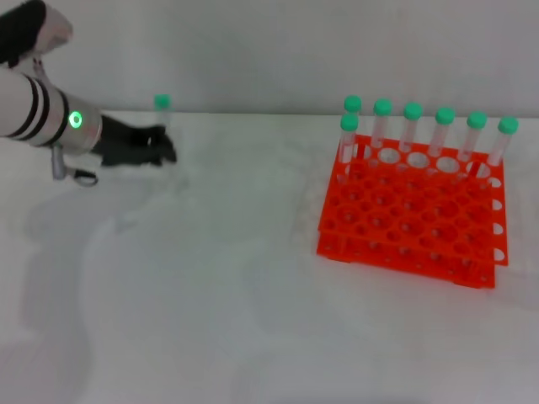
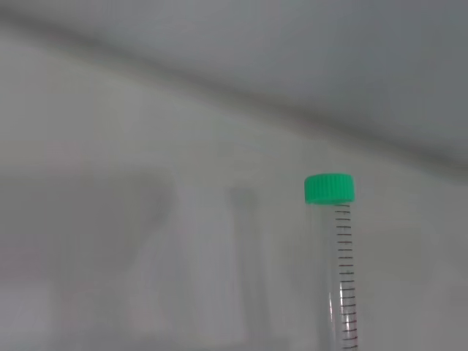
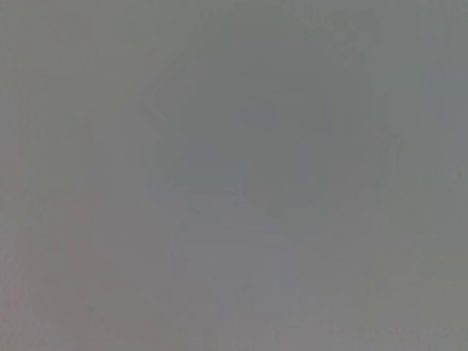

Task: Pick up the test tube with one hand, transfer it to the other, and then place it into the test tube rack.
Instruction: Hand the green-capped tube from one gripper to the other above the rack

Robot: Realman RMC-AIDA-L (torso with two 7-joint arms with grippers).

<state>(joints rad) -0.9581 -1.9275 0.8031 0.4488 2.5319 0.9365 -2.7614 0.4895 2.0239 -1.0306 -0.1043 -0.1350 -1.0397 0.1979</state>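
The test tube (image 1: 162, 114), clear with a green cap, is held upright over the far left of the white table. My left gripper (image 1: 162, 148), black on a white arm with black bands and a green light ring, holds the tube's lower part. The left wrist view shows the tube's cap and graduated body (image 2: 338, 248) close up. The orange-red test tube rack (image 1: 404, 223) sits at the right. My right gripper is out of view; the right wrist view shows only plain grey.
Several green-capped tubes (image 1: 412, 126) stand in the rack's back rows. A grey wall runs behind the table (image 1: 236, 295). Faint clear shapes (image 2: 241, 256) show beside the tube in the left wrist view.
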